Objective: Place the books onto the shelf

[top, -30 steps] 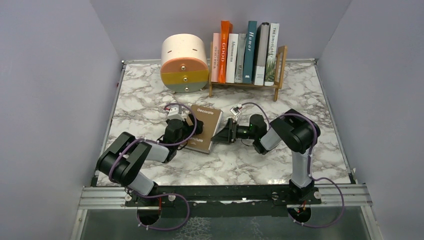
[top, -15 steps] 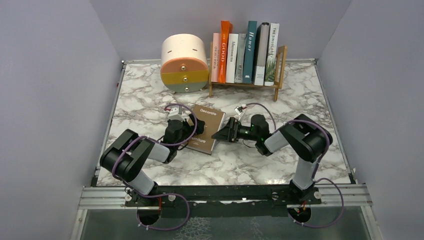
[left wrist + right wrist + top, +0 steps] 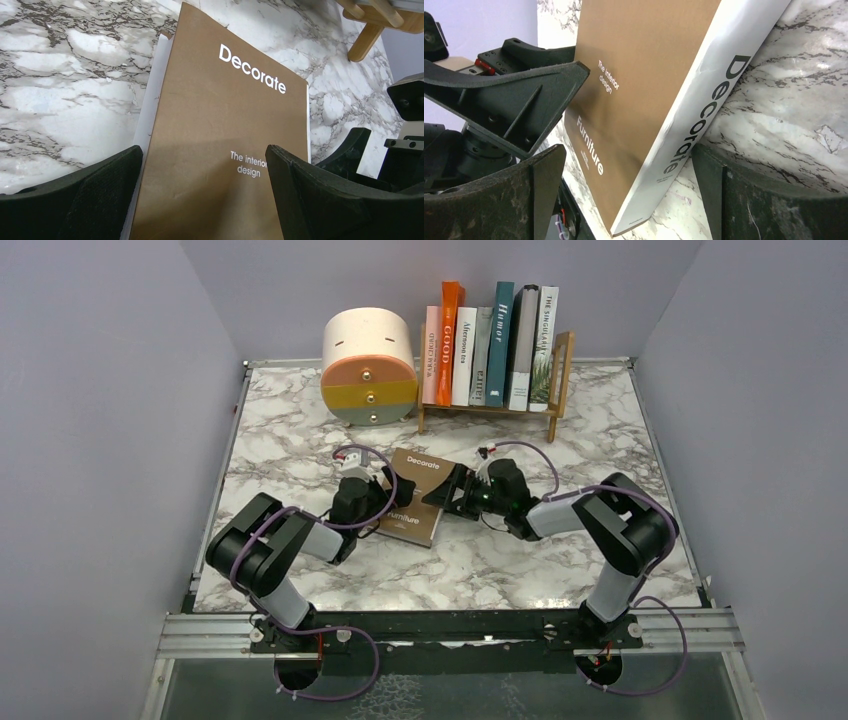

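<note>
A brown book titled "Decorate" [image 3: 420, 488] lies on the marble table [image 3: 300, 440] between my two grippers. Its cover fills the left wrist view [image 3: 220, 125]; its white spine [image 3: 704, 110] faces the right wrist camera. My left gripper [image 3: 383, 495] is open over the book's near left part, fingers [image 3: 100, 195] spread above the cover. My right gripper [image 3: 452, 495] is open, with the book's spine corner between its fingers [image 3: 754, 200]. The light-wood shelf [image 3: 487, 411] at the back holds several upright books [image 3: 500, 340].
A round cream, orange and yellow drawer box [image 3: 369, 365] stands just left of the shelf. Grey walls close in the table on three sides. Each gripper shows in the other's wrist view: the right gripper [image 3: 385, 160], the left gripper [image 3: 514, 95].
My right gripper has moved toward the back of the table and now straddles its spine corner. The book has shifted and turned slightly. The left gripper stayed over the cover.
</note>
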Controlling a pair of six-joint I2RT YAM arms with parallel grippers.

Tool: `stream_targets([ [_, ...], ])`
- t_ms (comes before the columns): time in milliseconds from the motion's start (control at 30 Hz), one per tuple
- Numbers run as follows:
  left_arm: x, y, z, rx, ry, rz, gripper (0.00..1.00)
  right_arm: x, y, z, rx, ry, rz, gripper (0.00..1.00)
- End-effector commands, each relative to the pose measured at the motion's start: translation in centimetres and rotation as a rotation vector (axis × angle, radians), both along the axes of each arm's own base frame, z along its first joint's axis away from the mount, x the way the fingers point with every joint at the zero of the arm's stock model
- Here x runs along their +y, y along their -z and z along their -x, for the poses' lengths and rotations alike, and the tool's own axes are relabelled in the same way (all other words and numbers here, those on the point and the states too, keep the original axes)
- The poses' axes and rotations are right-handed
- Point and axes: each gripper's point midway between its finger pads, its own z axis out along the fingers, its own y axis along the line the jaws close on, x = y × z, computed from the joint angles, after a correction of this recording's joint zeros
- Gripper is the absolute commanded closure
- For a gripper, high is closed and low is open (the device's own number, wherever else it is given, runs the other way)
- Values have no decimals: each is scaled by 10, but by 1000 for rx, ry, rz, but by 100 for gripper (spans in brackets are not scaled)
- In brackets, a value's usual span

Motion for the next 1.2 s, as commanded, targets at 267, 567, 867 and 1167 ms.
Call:
stream_targets([
  [267, -21, 12, 9, 64, 92, 40, 12, 27, 9, 5, -15, -12, -116, 4],
  [567, -26, 17, 12, 65, 111, 68, 12, 23, -36, 17, -170, -17, -316, 5],
  [867, -28, 16, 11, 59, 116, 85, 13, 17, -24, 17, -120, 31, -270, 6],
  [1167, -28, 17, 12, 67, 112, 89, 13, -9, 21, 10, 64, 181, 22, 5],
])
